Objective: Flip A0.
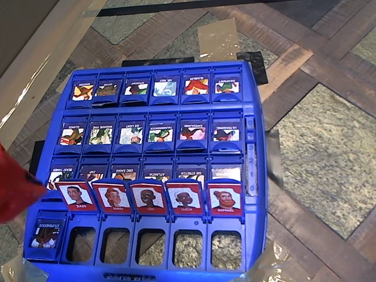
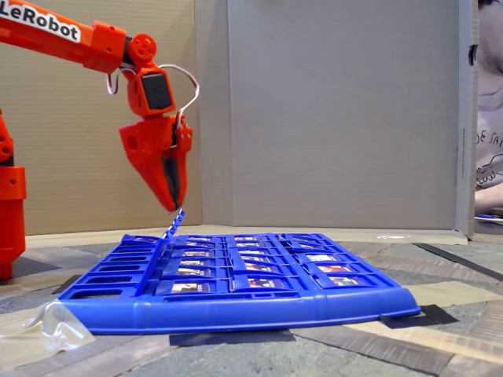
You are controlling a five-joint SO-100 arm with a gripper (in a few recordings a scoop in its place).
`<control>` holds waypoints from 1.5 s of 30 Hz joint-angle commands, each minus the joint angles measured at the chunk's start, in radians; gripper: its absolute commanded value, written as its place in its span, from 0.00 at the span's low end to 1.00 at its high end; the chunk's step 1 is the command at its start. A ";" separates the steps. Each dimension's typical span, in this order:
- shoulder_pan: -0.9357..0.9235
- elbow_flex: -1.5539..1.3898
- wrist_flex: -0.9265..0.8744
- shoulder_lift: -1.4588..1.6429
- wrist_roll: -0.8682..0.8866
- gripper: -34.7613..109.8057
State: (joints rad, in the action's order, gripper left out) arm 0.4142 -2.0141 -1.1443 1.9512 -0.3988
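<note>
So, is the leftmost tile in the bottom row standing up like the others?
No: in the overhead view the leftmost tile lies flat in its slot, while the five red-framed tiles beside it stand up.

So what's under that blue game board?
Patterned tabletop shows through the game board's five open slots; black strips peek out at its edges. The rest is hidden.

The game board is bright blue; 5 raised tiles have red frames around white portrait panels. The hand is orange-red. The table shows brown wood-grain strips and grey-green stone patches.
</note>
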 commanded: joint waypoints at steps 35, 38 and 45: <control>-0.249 -0.695 0.598 1.302 0.215 0.24; -0.252 -0.724 0.695 1.322 0.173 0.24; -0.245 -0.807 1.000 1.325 0.112 0.24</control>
State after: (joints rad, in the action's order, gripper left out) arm 0.1657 -2.8103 -0.2485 3.2689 -0.2638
